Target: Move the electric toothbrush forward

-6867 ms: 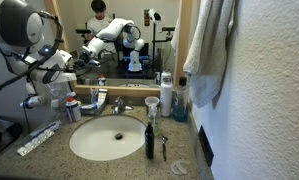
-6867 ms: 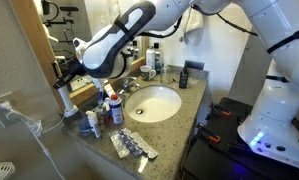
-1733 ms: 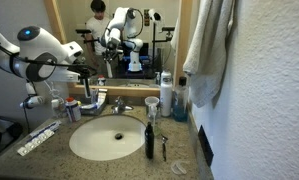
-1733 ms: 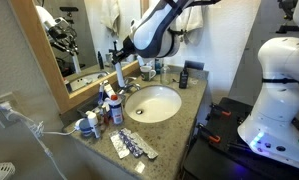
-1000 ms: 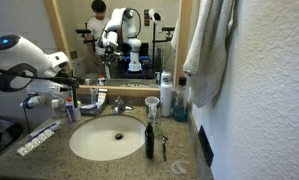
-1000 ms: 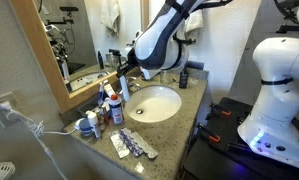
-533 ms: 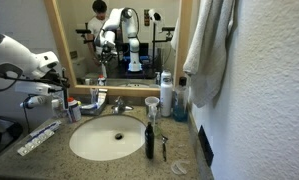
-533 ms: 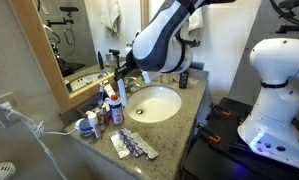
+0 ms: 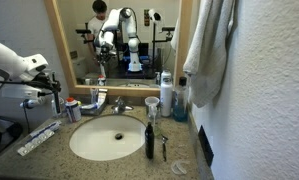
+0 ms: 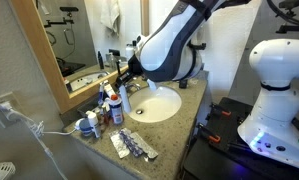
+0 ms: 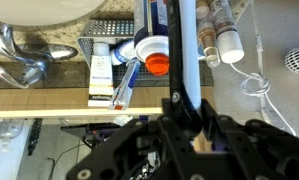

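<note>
In the wrist view my gripper is shut on the electric toothbrush, a slim white stick that runs up from between the fingers. Behind it is the clutter at the back of the counter. In an exterior view the gripper hangs at the left end of the counter, above the bottles by the mirror. In an exterior view the big white arm covers the gripper, which is over the counter next to the sink. The toothbrush shows as a white stick beside the sink in that view.
The oval sink fills the middle of the counter, with the faucet behind it. A dark slim bottle, a cup and a soap bottle stand to its right. A blister pack lies at the counter's front end. A wire basket, an orange-capped item and small bottles crowd the back corner.
The arm has moved away from the mirror at the left end of the counter, with the toothbrush still held in the gripper.
</note>
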Controlling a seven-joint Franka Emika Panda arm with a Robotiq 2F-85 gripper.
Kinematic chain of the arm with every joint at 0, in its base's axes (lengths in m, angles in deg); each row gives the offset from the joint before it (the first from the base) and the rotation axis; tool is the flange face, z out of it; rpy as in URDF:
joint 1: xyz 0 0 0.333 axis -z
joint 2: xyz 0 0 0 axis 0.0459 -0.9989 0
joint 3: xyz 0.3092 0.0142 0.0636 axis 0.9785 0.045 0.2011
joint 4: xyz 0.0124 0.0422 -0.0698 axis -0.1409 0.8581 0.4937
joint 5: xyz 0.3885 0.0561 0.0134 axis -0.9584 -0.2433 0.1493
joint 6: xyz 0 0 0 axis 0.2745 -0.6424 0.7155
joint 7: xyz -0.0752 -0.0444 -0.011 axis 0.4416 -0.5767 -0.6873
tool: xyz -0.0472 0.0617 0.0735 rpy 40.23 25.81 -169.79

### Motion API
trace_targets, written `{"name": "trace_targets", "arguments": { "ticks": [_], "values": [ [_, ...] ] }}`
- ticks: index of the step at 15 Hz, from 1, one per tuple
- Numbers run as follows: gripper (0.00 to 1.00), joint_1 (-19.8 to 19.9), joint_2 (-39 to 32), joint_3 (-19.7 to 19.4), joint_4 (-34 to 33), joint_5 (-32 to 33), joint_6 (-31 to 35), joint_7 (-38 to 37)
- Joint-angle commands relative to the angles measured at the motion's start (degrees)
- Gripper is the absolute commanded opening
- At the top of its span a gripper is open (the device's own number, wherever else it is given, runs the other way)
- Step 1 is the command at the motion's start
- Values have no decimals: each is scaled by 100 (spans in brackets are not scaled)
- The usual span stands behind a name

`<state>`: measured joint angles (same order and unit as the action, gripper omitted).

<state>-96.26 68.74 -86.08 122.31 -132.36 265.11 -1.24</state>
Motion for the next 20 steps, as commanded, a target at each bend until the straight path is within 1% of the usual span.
{"name": "trace_targets", "arguments": {
  "ticks": [1,6,11,14,20],
  "values": [
    [12,-524,74,-453,105,144,47,-117],
    [12,-1026,80,-1023,148,512,47,-442],
    [12,-1305,174,-1526,234,1222,47,-1039],
    [12,-1336,289,-1687,330,1741,48,-1426],
    [12,-1090,856,-1722,716,2877,50,-2136]
  ]
}}
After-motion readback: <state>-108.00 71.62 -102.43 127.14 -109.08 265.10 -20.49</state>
